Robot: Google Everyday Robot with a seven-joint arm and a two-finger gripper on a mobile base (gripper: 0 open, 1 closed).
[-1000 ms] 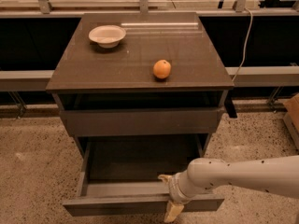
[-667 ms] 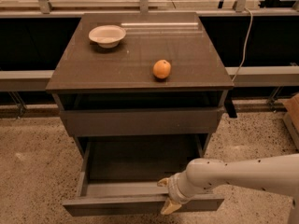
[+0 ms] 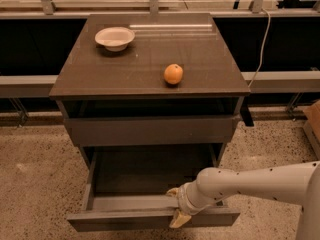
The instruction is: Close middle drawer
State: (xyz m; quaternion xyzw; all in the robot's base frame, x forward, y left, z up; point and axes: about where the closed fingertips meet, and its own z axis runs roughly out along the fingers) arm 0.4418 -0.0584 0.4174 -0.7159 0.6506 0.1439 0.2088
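The middle drawer [image 3: 125, 219] is pulled far out of the dark grey-brown cabinet, and its shallow box looks empty. My gripper [image 3: 176, 205] comes in from the right on the white arm [image 3: 250, 181] and sits at the top edge of the drawer's flat front, right of its middle. Its yellowish fingers [image 3: 179, 219] are apart, one over the inside of the box and one down the outer face of the front. The lowest drawer is hidden below the open one.
The top drawer front [image 3: 150, 130] stands slightly out from the cabinet. On the cabinet top [image 3: 150, 59] are a white bowl [image 3: 115, 37] at the back left and an orange [image 3: 173, 74] right of centre. A cardboard box [image 3: 314, 124] stands at the right edge.
My gripper has shifted a little to the left along the drawer front. The drawer stands about as far out as before.
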